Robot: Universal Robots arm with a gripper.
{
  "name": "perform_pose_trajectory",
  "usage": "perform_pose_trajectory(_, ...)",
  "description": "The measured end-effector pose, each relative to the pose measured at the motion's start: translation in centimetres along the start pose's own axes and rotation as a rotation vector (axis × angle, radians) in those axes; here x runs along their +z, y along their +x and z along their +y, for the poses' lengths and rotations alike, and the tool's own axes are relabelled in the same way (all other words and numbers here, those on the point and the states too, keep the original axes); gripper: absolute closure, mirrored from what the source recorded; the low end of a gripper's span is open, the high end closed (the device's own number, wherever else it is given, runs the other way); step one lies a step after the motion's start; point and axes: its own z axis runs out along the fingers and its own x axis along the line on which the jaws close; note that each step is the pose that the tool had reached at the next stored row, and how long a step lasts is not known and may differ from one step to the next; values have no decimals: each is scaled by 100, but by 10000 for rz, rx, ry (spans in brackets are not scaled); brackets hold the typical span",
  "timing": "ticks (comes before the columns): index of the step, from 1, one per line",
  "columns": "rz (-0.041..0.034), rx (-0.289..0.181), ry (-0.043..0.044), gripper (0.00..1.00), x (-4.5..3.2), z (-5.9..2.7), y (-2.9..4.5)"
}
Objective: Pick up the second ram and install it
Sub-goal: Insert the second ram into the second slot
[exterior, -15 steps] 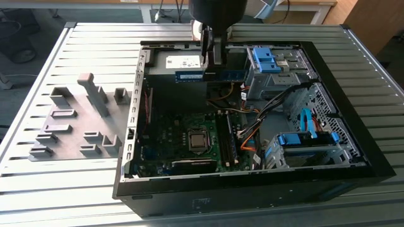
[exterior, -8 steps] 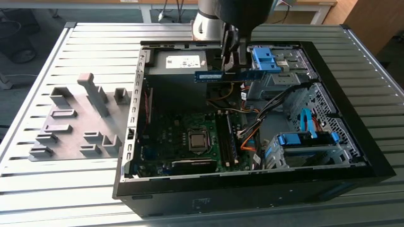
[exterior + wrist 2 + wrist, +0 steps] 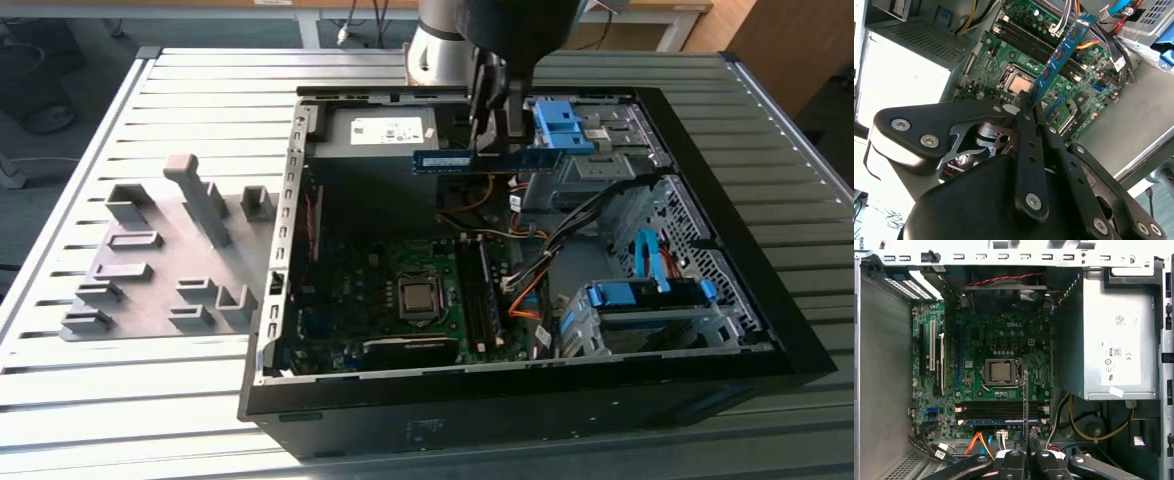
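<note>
Holding the second ram (image 3: 461, 160) aloft above the open computer case (image 3: 747, 330), the gripper (image 3: 497, 120) is seen in the upper centre of the exterior view, closed on the board. In the second wrist view the second ram (image 3: 1064, 50) is pinched near its middle between the fingers (image 3: 1026, 120), one end projecting free toward the upper right of the frame over the motherboard (image 3: 1019, 55). In the first wrist view the board (image 3: 1025, 400) is presented edge-on as a thin vertical line at lower centre, crossing the memory slots (image 3: 999, 410), one of which appears already occupied by another stick (image 3: 999, 422). Misalignment is judged the chief risk: the board is not lined up with the slots, and a skewed descent could jam its edge against a slot wall or latch. A grip near the middle only could allow the board to pivot under insertion force. Loose cables (image 3: 574, 235) lie near the slots and could be snagged.
</note>
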Motion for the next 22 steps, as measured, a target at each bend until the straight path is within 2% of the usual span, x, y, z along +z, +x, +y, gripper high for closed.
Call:
perform_pose_trajectory(8, 0, 3, 1, 86, 0, -7, 0)
perform_pose_trajectory(11, 6, 155, 3, 86, 1, -7, 0)
perform_pose_trajectory(14, 7, 506, 12, 86, 7, -7, 0)
perform_pose_trajectory(22, -18, 1943, 43, 86, 31, -7, 1)
